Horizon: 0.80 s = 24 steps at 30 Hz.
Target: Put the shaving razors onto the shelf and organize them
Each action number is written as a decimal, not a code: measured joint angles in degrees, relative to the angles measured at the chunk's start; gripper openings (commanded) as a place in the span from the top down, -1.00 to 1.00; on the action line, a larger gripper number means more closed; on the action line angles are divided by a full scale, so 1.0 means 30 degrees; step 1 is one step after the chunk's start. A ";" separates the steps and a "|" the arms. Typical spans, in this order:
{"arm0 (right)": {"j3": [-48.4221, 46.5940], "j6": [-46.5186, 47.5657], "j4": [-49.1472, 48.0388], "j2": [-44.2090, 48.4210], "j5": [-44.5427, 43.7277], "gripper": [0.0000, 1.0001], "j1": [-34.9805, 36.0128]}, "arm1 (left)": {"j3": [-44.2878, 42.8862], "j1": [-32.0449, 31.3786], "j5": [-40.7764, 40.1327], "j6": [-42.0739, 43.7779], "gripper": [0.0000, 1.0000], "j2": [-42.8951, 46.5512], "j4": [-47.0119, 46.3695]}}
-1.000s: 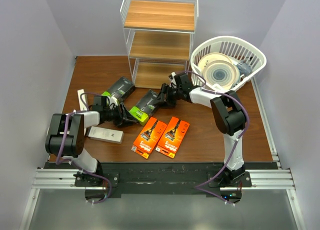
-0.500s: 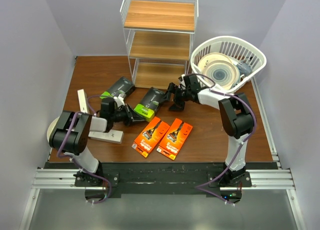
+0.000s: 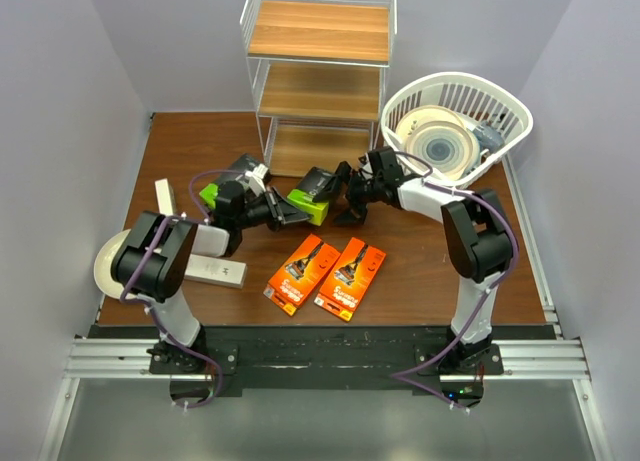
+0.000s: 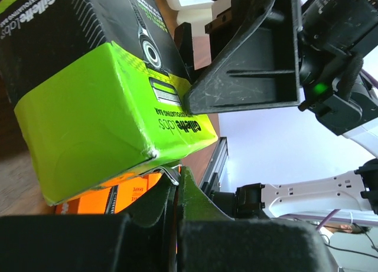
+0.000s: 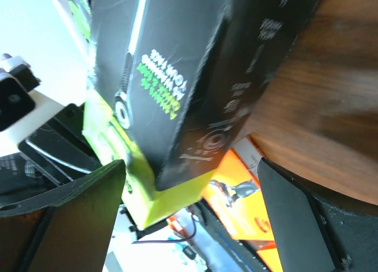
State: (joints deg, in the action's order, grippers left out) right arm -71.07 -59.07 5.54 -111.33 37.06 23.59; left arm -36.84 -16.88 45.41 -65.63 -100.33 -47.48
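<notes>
Nearest the arms' bases, well in front of the shelf (image 3: pixel 320 81), the two orange cards (image 3: pixel 322 273) lie side by side, and a white box (image 3: pixel 212 271) lies flat off to the shelf's near left. Just in front of the shelf's bottom tier, one black box (image 3: pixel 320 184) sits between both arms. The left gripper (image 3: pixel 286 213), fingers pressed together, meets its lime-green end (image 4: pixel 112 112) from the side away from the shelf; whether it nips a flap I cannot tell. The right gripper (image 3: pixel 348 194), spread wide, has one finger against the box's side at the lime-green end. The box's long axis slants toward the shelf's lowest board, so the right arm looks better placed to carry it in. A second black box (image 3: pixel 240 171) lies by the shelf's left leg, and the basket (image 3: pixel 510 146) crowds its right side.
</notes>
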 measured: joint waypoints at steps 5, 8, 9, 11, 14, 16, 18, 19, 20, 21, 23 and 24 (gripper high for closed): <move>0.0160 -0.0692 -0.0313 0.0219 0.0022 -0.75 0.0007 | -0.0029 -0.0576 -0.0073 -0.0233 1.00 -0.0255 -0.0342; 0.0627 -0.0940 -0.0656 0.0561 -0.0036 -0.54 0.0007 | -0.0124 -0.0801 -0.0058 -0.0197 1.00 -0.0270 -0.0299; 0.0801 -0.0969 -0.0801 0.0670 -0.0073 -0.47 0.0000 | -0.0211 -0.0816 -0.0036 -0.0051 1.00 -0.0270 -0.0270; 0.1188 -0.0933 -0.1173 0.0911 -0.0175 -0.31 -0.0022 | -0.0510 -0.0889 0.0036 0.0313 1.00 -0.0270 -0.0087; 0.1617 -0.0648 -0.1501 0.1290 -0.0459 -0.22 -0.0175 | -0.0860 -0.1129 0.0058 0.1020 1.00 -0.0270 0.0328; 0.1785 -0.0277 -0.1603 0.1494 -0.0597 -0.18 -0.0262 | -0.1042 -0.1326 0.0029 0.1552 1.00 -0.0270 0.0699; 0.1960 0.0204 -0.1727 0.1719 -0.0765 -0.17 -0.0291 | -0.1304 -0.1552 -0.0044 0.2200 1.00 -0.0270 0.1180; 0.1996 0.0357 -0.1727 0.1807 -0.0889 -0.16 -0.0306 | -0.1479 -0.1668 -0.0087 0.2521 1.00 -0.0270 0.1472; 0.2040 0.0517 -0.1727 0.1902 -0.1027 -0.14 -0.0342 | -0.1647 -0.1756 -0.0153 0.2769 1.00 -0.0270 0.1727; 0.2069 0.0699 -0.1734 0.2018 -0.1107 -0.13 -0.0393 | -0.1836 -0.1792 -0.0219 0.3053 1.00 -0.0270 0.2004; 0.2091 0.0984 -0.1741 0.2266 -0.1268 -0.12 -0.0510 | -0.2266 -0.1974 -0.0335 0.3592 1.00 -0.0270 0.2484; 0.2098 0.1166 -0.1756 0.2419 -0.1413 -0.11 -0.0554 | -0.2492 -0.2033 -0.0423 0.3847 1.00 -0.0255 0.2754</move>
State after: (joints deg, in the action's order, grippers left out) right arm -64.77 -55.57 0.27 -104.07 32.82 21.93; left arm -44.31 -22.98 44.14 -54.08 -101.10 -39.22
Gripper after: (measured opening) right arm 0.621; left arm 0.020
